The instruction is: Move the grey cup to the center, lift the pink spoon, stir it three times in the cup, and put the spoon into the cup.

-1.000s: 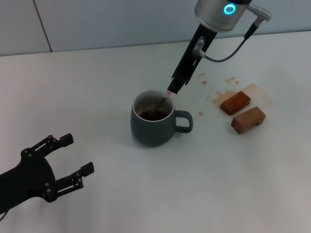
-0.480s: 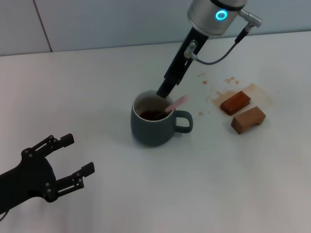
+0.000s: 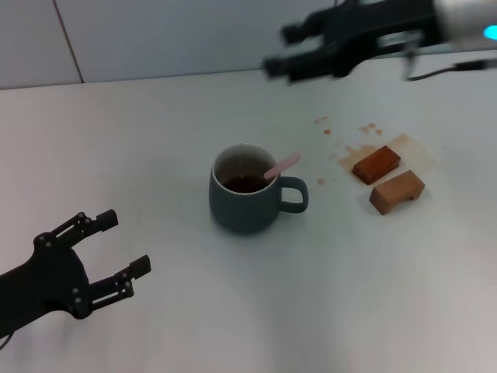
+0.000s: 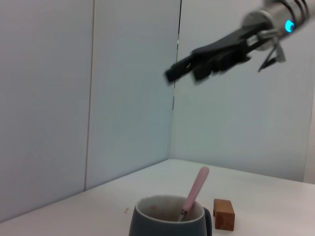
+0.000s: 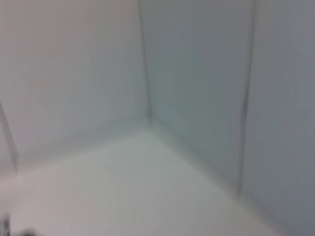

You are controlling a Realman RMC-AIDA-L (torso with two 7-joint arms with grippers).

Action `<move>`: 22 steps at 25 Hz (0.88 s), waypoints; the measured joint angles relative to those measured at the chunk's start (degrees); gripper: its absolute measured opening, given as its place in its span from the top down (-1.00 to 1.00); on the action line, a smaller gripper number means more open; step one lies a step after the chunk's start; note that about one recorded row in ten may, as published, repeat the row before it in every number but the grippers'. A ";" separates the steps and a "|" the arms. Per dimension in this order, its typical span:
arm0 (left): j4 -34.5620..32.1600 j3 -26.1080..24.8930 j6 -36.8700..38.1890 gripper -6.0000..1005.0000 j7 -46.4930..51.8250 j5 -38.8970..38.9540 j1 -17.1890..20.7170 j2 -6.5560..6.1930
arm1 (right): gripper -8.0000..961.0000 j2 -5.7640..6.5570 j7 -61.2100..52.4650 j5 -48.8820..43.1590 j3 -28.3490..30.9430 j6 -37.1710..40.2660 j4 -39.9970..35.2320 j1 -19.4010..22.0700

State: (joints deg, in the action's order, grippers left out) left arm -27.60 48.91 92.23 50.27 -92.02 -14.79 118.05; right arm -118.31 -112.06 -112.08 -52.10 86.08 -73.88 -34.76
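Observation:
The grey cup [image 3: 246, 199] stands near the middle of the white table, its handle toward my right. The pink spoon [image 3: 280, 165] rests in it, bowl down in brown liquid, pink handle leaning over the rim above the cup's handle. Both also show in the left wrist view, the cup [image 4: 169, 222] and the spoon [image 4: 195, 191]. My right gripper [image 3: 281, 50] is open and empty, raised high above the table's far side, away from the cup; it shows in the left wrist view [image 4: 179, 72] too. My left gripper [image 3: 116, 245] is open and empty at the front left.
Two brown wooden blocks [image 3: 376, 164] [image 3: 397, 191] lie to the right of the cup on a brown stain. Small brown spots [image 3: 321, 120] mark the table behind them. A wall runs along the table's far edge.
My right gripper has let go of the spoon and swung up and away to the far right. The spoon stays leaning in the cup. The left arm has not moved.

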 joint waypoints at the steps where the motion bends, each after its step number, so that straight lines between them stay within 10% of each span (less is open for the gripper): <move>1: 0.00 -0.06 0.00 -0.71 0.02 0.01 -0.13 0.00 | -0.35 0.00 0.00 0.00 0.00 0.00 0.00 0.00; 5: 0.00 -0.06 0.00 -0.71 0.02 0.01 -0.13 0.00 | -0.42 0.82 18.16 17.60 7.64 1.33 12.56 9.00; 13: 0.00 0.16 -0.57 -0.71 4.43 -0.19 -3.27 -0.78 | -0.54 9.37 35.01 19.26 8.88 5.20 37.89 11.86; 22: -0.83 0.14 -1.58 -0.71 15.30 -4.43 -9.65 -5.90 | -0.70 8.08 42.26 8.21 8.97 2.19 39.84 12.46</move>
State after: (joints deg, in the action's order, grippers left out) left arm -28.43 49.05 90.66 65.57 -96.45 -24.44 112.15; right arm -110.22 -69.80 -103.88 -43.13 88.27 -34.05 -22.30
